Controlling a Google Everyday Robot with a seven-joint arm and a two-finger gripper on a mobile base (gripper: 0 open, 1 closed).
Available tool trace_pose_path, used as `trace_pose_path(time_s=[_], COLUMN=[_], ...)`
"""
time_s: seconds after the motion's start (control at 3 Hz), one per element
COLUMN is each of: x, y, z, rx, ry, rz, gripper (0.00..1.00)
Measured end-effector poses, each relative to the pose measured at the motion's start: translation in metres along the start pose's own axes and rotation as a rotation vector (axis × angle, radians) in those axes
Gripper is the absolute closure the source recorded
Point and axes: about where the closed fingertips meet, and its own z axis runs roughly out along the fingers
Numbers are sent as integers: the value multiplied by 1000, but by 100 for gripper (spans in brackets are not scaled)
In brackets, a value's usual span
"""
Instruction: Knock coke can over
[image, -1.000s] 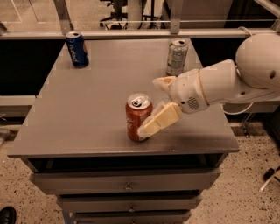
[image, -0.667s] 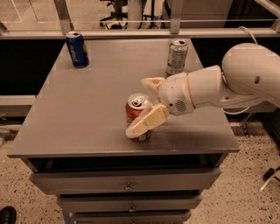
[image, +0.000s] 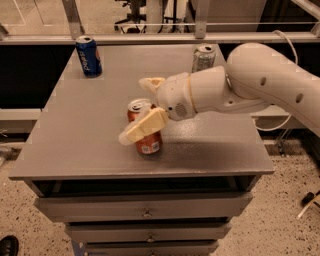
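The red-orange coke can (image: 148, 143) stands near the front middle of the grey table (image: 85, 135), its silver top leaning a little to the left. My gripper (image: 135, 110) is open and straddles the can. The near cream finger (image: 142, 127) lies across the can's front and upper side. The far finger (image: 151, 82) is behind the can. The white arm (image: 260, 80) reaches in from the right.
A blue Pepsi can (image: 89, 56) stands at the table's back left. A silver-green can (image: 203, 58) stands at the back, just behind the arm. Drawers (image: 145, 214) sit below the table's front edge. A glass barrier runs behind the table.
The arm and gripper have swept left, so the near finger now lies across the coke can's front. The can's top has shifted slightly left.
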Motion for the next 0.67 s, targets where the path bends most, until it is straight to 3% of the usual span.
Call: trace_pose_path(time_s=[0.67], x=[-25], y=[-11], z=[63], rx=[-56], ry=[8], rz=[7], gripper=[0])
